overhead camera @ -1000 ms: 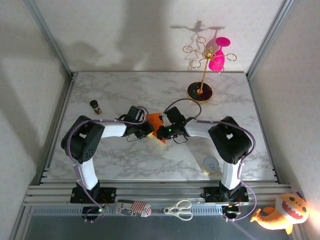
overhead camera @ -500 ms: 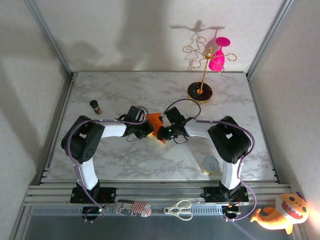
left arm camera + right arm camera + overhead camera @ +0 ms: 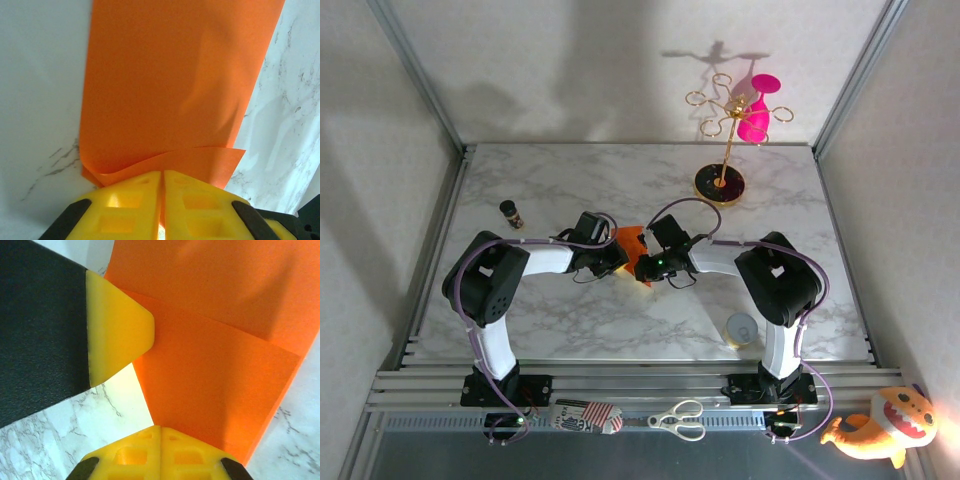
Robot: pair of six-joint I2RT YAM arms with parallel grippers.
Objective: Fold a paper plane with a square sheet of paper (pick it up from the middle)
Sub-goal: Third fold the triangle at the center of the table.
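The left end effector (image 3: 163,176) is pinched shut on the doubled edge of the thin bright-orange square sheet of paper (image 3: 170,85). The right end effector (image 3: 160,430) is clamped tight on another edge. The sheet sits partly folded between them, mid-way across the white marble table (image 3: 35,90). Pulling apart could tear it, uneven tension would skew the crease, and a thin edge might slip free.

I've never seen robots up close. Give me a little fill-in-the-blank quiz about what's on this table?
The left gripper and right gripper are both shut on a sheet of paper coloured ___. The pink glass hangs from a stand at the table's far ___ corner. The table top is patterned like ___.
Missing words: orange; right; marble.
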